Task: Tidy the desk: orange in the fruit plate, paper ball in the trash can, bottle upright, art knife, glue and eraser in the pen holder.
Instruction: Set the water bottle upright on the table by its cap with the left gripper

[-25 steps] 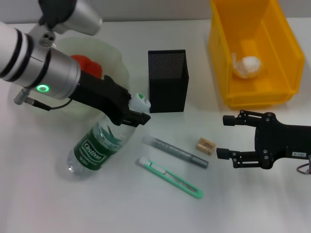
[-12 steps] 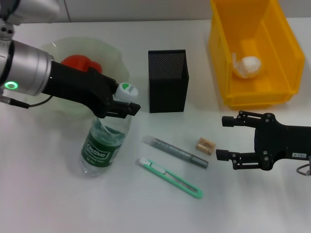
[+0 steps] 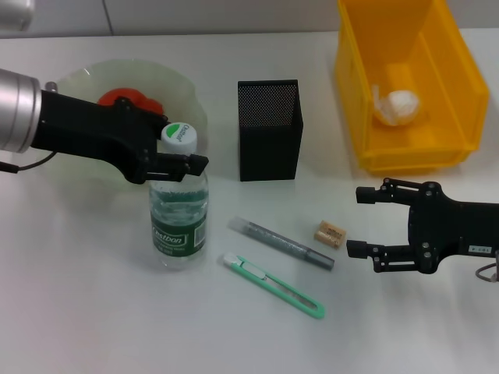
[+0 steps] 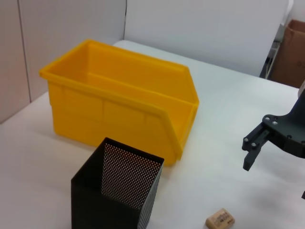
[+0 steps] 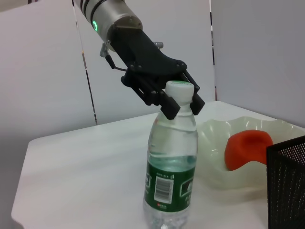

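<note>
A plain white desk (image 3: 93,312) with a smooth matt top stretches across the whole scene and carries everything here. Behind its far edge stand pale grey-white wall panels (image 4: 205,28), joined by thin dark vertical seams. Off past the desk's corner, against those panels, sits a brown cardboard box (image 4: 296,47); only part of it shows, cut by the picture's edge.

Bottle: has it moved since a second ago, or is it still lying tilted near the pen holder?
Yes. The bottle has swung upright; its cap moved away from the pen holder, toward the fruit plate. The left gripper grips its neck.
</note>
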Controlling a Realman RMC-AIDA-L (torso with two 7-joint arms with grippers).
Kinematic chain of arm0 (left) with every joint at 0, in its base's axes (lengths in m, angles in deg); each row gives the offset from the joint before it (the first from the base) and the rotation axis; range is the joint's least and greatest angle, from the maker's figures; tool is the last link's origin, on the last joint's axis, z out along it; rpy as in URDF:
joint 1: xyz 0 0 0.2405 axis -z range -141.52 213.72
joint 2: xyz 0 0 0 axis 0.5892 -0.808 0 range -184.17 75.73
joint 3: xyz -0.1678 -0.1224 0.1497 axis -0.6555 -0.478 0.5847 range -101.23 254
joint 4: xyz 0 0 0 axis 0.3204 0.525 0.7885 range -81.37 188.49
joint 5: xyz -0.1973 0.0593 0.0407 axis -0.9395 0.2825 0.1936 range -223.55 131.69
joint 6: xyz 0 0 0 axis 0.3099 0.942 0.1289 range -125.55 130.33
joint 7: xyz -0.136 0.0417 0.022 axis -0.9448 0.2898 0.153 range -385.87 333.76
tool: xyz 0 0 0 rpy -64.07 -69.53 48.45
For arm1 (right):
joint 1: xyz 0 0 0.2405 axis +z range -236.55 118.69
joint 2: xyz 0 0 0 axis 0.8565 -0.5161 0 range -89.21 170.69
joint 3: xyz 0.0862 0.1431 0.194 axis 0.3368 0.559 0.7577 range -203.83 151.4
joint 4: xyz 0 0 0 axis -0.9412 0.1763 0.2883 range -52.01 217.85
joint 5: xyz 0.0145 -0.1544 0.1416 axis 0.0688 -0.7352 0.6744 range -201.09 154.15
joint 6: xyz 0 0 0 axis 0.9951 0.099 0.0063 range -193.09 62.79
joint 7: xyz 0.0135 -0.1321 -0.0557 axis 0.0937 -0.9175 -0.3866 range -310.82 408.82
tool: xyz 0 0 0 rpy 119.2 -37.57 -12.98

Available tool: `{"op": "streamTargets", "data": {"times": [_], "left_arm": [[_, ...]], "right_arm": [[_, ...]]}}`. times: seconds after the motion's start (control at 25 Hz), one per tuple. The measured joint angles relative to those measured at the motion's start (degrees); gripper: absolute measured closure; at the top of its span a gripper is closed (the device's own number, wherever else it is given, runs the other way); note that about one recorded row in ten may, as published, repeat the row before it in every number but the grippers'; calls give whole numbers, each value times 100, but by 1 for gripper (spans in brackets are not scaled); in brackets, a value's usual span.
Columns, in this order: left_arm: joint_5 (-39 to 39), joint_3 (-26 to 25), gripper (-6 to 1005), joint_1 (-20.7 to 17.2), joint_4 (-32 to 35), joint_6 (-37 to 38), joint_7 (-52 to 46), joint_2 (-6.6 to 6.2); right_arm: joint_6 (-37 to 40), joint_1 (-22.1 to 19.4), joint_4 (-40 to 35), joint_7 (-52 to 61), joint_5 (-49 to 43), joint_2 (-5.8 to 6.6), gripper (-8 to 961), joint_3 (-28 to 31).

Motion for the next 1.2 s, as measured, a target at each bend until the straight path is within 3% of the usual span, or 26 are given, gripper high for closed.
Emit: {"op": "streamTargets", "data": {"times": [0.36,0.8,1.2], "left_arm": [[-555,-520,552,-359,106,376,608,-10],[-1151,-1942,551,-1049,-153,830,1392,-45],[-1158,-2642,551,-1165,-862,844,1955,-252]], "right_arm": [[0,4,0,6,0,0,127,-8],[76,125,4,5,9,1,126,-29],[75,150,0,5,8,9,126,-53]]}}
